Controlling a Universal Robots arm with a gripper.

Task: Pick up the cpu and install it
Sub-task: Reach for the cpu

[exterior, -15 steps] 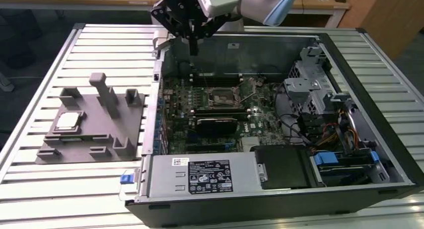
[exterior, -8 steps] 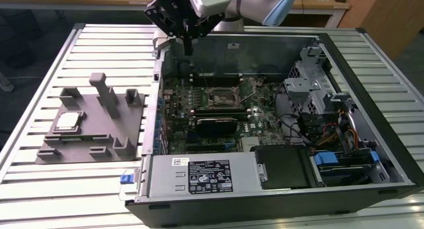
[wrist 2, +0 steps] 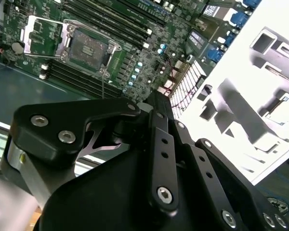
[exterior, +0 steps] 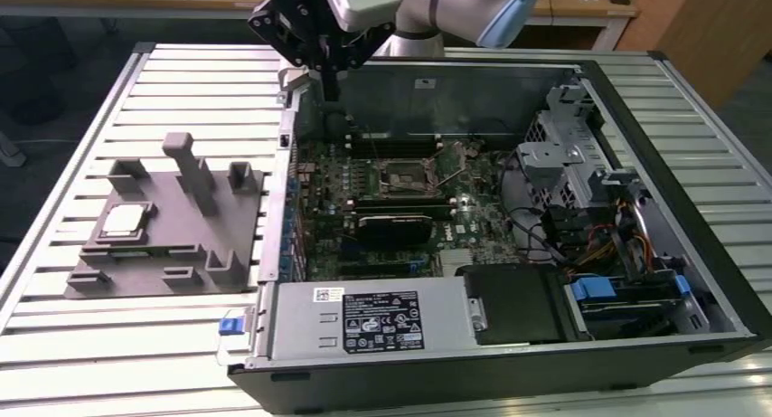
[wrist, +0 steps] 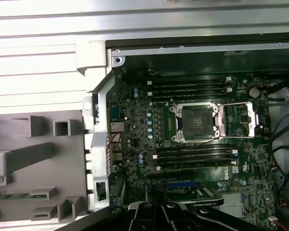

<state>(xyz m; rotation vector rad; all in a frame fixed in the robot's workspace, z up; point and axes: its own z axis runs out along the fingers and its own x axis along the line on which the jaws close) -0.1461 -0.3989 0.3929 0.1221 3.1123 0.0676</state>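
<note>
The cpu lies flat in a recess of the grey tray at the exterior view's left, its pale silvery top facing up. It also shows washed out in the second wrist view, cpu. My gripper hangs over the back left corner of the open computer case, far from the cpu, fingers together and holding nothing. The motherboard's socket sits open in the middle of the board, with its metal frame folded back beside the socket.
The case lies on its side on a slatted metal table. Upright posts rise from the tray. A drive cage, cables and a power supply crowd the case's right and front. Memory slots flank the socket.
</note>
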